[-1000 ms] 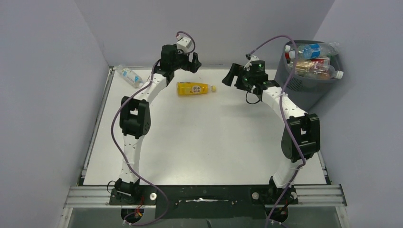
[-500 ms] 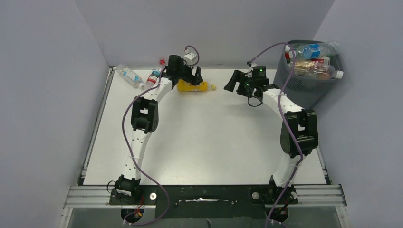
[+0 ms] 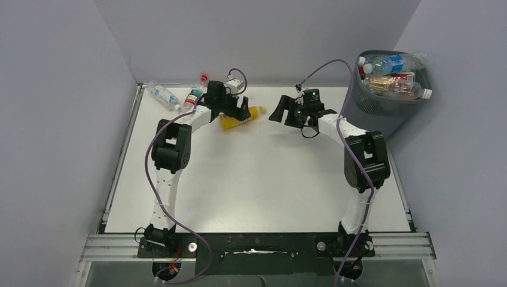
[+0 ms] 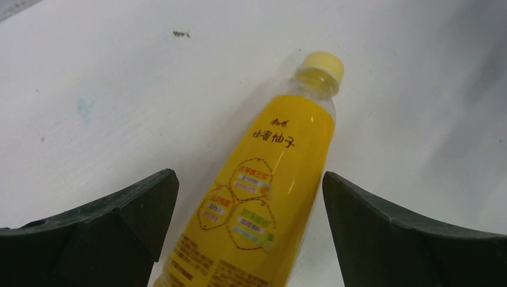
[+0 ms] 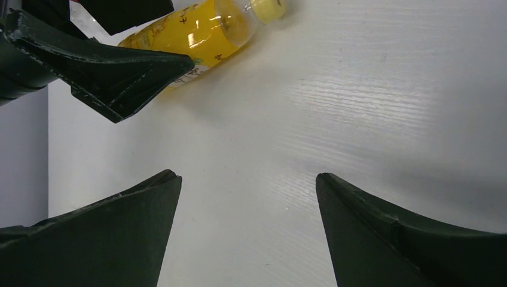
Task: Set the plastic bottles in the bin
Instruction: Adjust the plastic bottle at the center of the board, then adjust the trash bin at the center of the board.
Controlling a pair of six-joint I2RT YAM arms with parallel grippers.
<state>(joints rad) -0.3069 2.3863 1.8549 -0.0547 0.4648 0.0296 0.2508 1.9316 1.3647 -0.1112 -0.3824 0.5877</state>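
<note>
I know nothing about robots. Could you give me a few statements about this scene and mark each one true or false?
1. The left gripper is open, with the yellow bottle between its fingers. True.
2. The right gripper holds a bottle. False: it is open and empty, above bare table.
3. The bin has bottles in it. True.
4. The yellow bottle stands upright. False: it lies on its side.
5. A clear bottle and a red-capped bottle lie near the table's far left corner. True.
</note>
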